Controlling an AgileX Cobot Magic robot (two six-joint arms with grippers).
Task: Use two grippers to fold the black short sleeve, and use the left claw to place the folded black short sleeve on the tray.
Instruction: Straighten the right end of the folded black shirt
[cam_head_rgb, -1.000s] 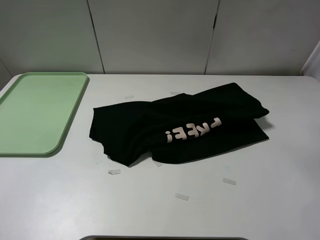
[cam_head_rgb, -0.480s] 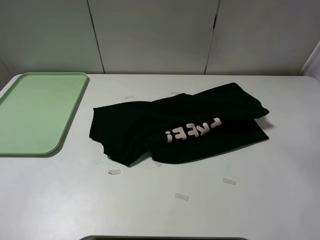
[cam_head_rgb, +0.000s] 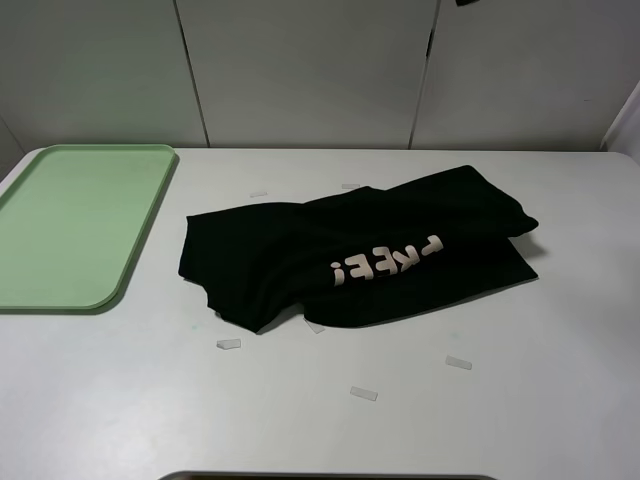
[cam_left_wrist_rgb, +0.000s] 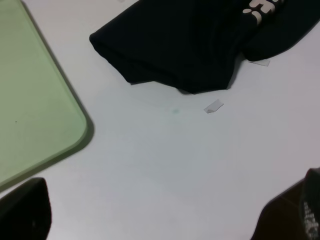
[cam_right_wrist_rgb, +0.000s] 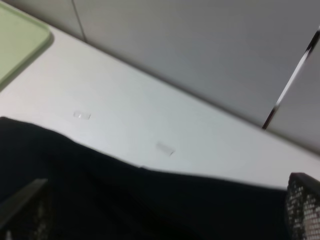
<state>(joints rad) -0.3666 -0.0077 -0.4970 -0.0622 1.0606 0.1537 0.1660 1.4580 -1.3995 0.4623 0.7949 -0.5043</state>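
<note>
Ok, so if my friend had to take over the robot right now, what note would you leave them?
Left gripper: open, holding nothing, over the bare table near the tray's corner.
Right gripper: open, holding nothing, high over the black short sleeve.
Things: the black short sleeve lies rumpled in the middle of the table with its letters showing. It is to the right of the tray and not touching it.
Done: no neat fold yet.
Left to do: fold it with both grippers, then the left gripper puts it on the tray.
</note>
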